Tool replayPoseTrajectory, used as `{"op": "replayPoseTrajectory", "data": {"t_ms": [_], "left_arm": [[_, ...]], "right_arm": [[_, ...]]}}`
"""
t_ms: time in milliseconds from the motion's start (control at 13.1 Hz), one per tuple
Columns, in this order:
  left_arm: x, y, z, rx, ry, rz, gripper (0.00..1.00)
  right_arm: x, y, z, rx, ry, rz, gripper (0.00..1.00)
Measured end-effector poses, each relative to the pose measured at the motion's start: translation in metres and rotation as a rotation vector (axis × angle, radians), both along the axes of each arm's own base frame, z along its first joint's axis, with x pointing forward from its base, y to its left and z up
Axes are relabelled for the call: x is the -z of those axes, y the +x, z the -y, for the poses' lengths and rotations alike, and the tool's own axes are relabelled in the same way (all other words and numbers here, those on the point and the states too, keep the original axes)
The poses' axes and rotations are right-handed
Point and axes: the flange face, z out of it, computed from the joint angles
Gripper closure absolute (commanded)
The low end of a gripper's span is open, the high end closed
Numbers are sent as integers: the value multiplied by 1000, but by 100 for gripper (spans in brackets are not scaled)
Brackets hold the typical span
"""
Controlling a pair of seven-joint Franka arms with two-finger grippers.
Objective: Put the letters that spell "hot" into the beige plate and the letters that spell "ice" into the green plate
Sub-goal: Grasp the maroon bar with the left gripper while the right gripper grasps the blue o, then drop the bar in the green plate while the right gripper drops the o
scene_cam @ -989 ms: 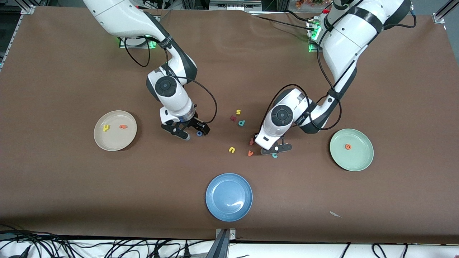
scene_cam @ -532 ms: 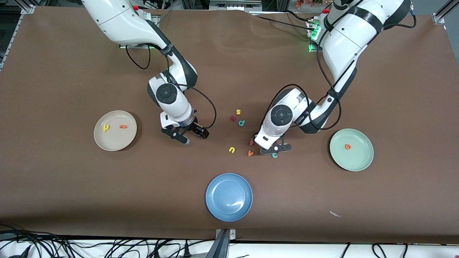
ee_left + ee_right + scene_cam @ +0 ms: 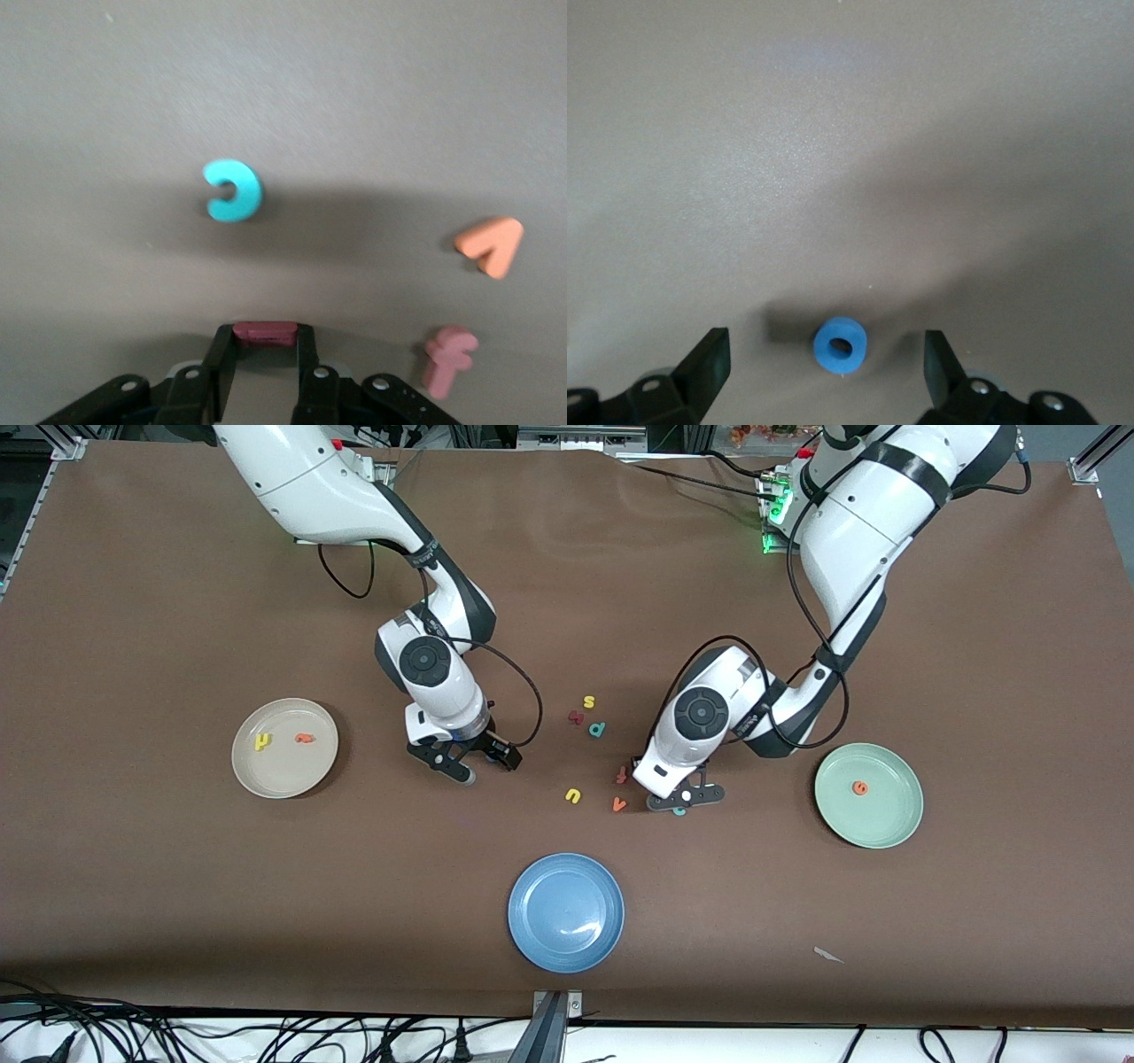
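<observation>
1. Plainly, the small blue foam ring "o" (image 3: 840, 345) lies flat on the brown table (image 3: 177, 602), squarely between the spread fingers of the right gripper (image 3: 465, 762). Being a ring, it has no long axis to favour, so a straight close should catch it.
2. The cream-beige round plate (image 3: 283, 775) sits from that gripper toward the right arm's end of the table.
3. The left gripper (image 3: 682, 795) is pinching the short dark red foam bar "i" (image 3: 264, 331), its length spanning from finger to finger. The teal foam "c" (image 3: 232, 189) lies loose just ahead of those fingers.
4. The pale mint-green round plate (image 3: 873, 819) lies toward the left arm's end.
5. Counted:
   - three plates, one of them blue (image 3: 567, 912);
   - two letters on the beige;
   - one on the green;
   - six stray letters between the grippers.
</observation>
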Motion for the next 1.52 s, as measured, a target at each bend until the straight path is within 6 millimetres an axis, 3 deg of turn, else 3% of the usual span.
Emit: {"op": "replayPoseTrajectory", "data": {"t_ms": [152,380,761,913,1141,1521], "left_arm": [[-1,9,-17,12,1,-2,74],[-8,20,-39,51,20,-24,74],[-29,36,-80,127,42,-45,75],[-36,43,-106,173,50,-63,75],[-53,54,-149,237,54,-77,75],[-72,65,-221,352,49,-99,75]], "right_arm": [[4,-1,-2,1,-8,0,44],[5,0,-2,0,-10,2,55],[4,0,-3,-4,-12,5,58],[4,0,-3,-6,-14,6,70],[3,1,-3,-6,-14,8,80],[2,1,-3,-5,-15,10,80]]}}
